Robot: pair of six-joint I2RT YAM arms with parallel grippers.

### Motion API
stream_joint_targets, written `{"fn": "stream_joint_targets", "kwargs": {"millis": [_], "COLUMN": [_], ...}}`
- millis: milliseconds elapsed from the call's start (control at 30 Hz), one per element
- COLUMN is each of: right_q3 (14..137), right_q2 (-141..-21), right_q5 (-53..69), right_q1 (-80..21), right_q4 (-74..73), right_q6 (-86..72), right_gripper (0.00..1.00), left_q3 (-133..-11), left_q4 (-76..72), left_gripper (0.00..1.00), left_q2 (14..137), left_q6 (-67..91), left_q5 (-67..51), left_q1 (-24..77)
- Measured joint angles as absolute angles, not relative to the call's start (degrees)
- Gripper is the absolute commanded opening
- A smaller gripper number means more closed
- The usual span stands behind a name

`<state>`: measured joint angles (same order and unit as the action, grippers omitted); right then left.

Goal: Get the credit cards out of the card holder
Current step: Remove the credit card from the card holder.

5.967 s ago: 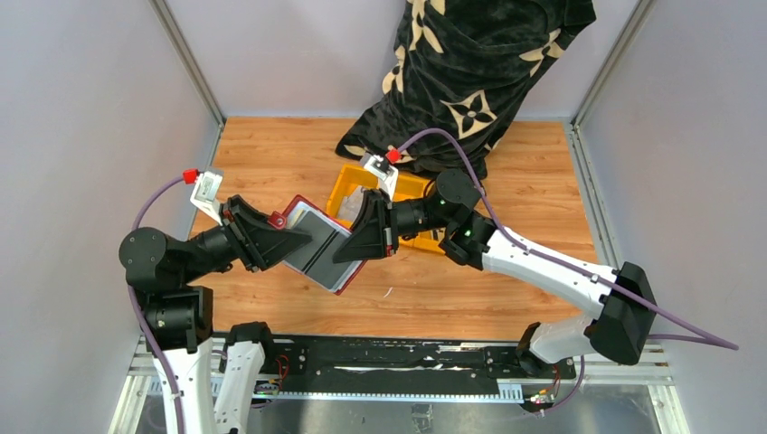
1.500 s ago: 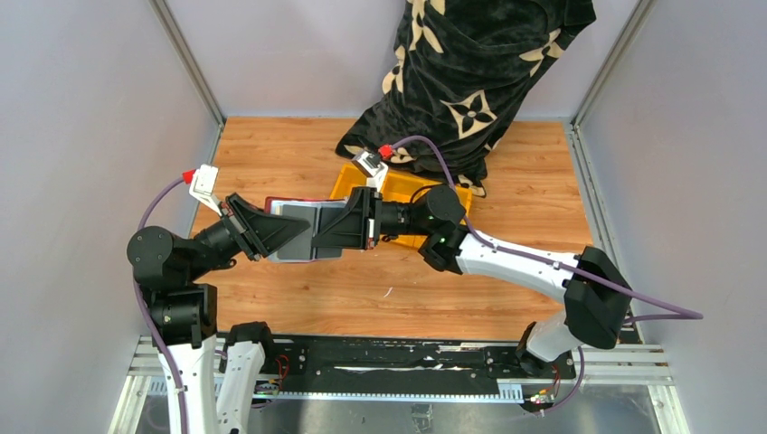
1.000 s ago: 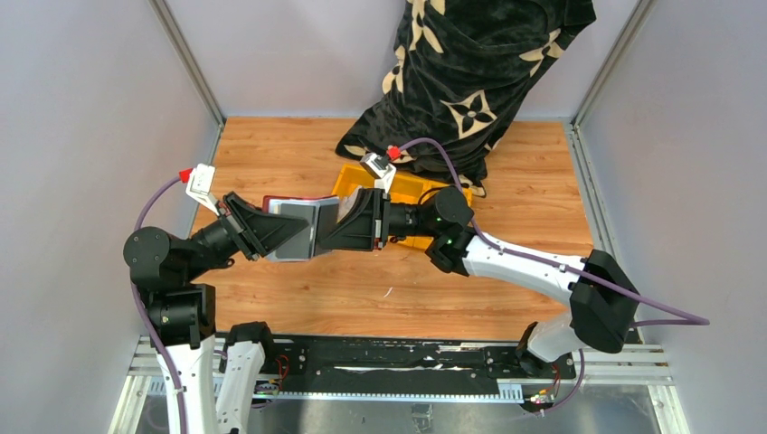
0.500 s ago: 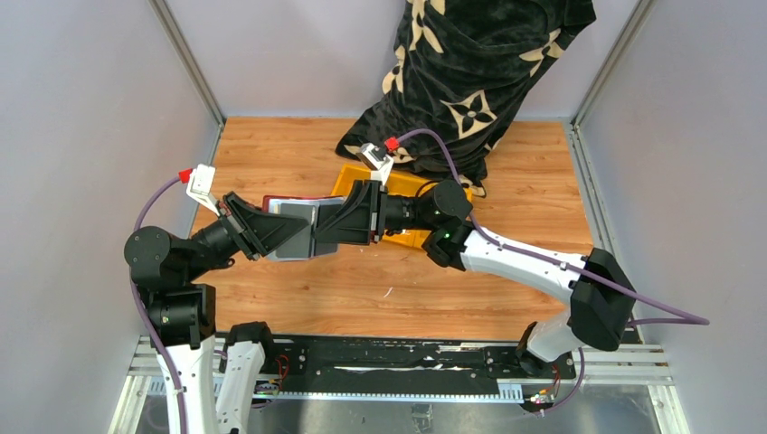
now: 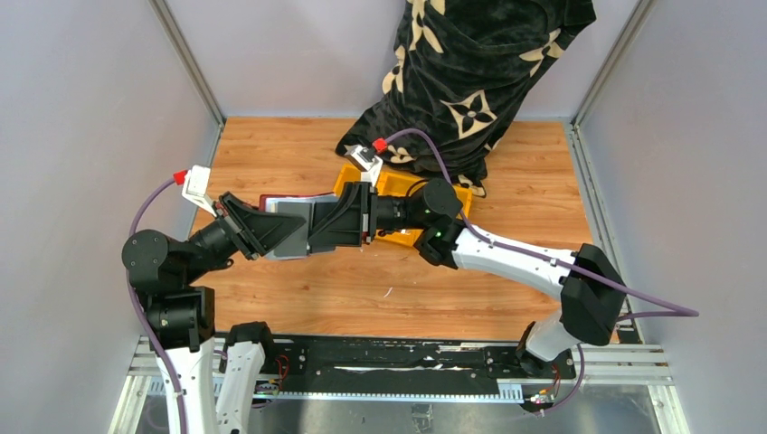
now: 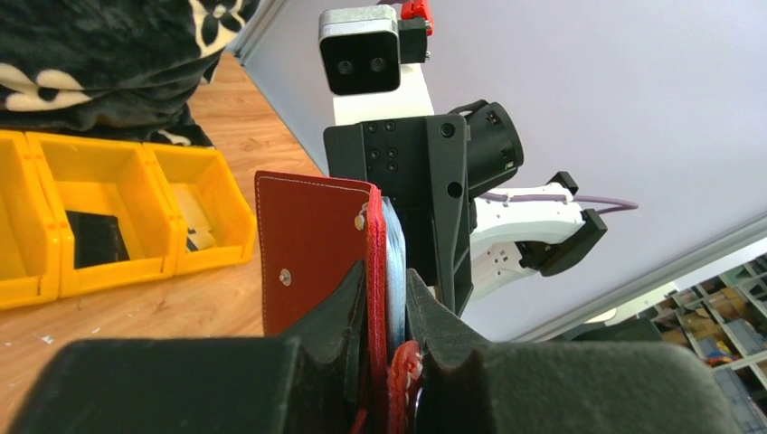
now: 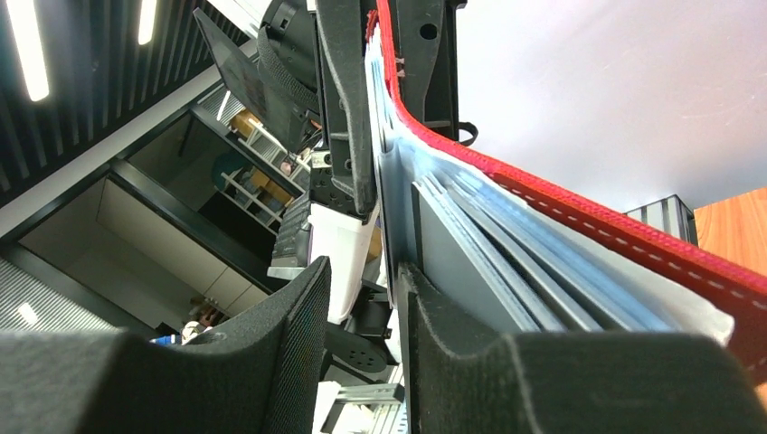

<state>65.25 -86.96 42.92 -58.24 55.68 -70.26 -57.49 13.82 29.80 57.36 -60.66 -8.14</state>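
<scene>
card holder [image 6: 312, 240] clamped in left pincer [image 6: 384, 289] over wooden tabletop [image 5: 289, 154], right pincer [image 7: 362, 271] ajar, grey walls [image 5: 90, 136]

The wooden table [image 5: 271, 154] carries a yellow bin [image 5: 345, 183] of 3 compartments just beyond its centre, toward 12 o'clock. A black cloth with pale flower marks [image 5: 470, 108] rests at the far edge, about 1 o'clock, right against the bin. A small white scrap [image 5: 389, 291] lies toward 6 o'clock.
</scene>
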Motion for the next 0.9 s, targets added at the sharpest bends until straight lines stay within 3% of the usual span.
{"fn": "stream_joint_targets", "kwargs": {"millis": [133, 300, 533, 700, 900], "right_q3": [66.9, 67.2, 66.8, 64.4, 62.5], "right_q2": [-88.5, -90.3, -90.6, -90.5, -89.6], "right_q5": [43.7, 43.7, 43.7, 43.3, 42.7], "right_q1": [-58.3, -58.4, -58.4, -58.4, -58.5], "right_q4": [55.3, 55.9, 58.7, 63.2, 66.5], "right_q6": [-70.3, -71.3, -72.9, -74.7, -76.0], "right_gripper": [0.21, 0.1, 0.02, 0.0, 0.0], "left_q3": [-57.5, -57.5, -57.5, -57.4, -57.4], "left_q4": [13.4, 13.3, 12.1, 12.1, 11.9], "left_gripper": [0.34, 0.39, 0.35, 0.27, 0.24], "left_q2": [29.1, 28.7, 28.7, 28.7, 28.7], "left_q6": [57.0, 57.1, 57.7, 58.3, 59.3], "left_q5": [-59.8, -59.9, -60.4, -61.4, -61.9], "left_q1": [-8.2, -8.2, -8.2, -8.2, -8.2]}}
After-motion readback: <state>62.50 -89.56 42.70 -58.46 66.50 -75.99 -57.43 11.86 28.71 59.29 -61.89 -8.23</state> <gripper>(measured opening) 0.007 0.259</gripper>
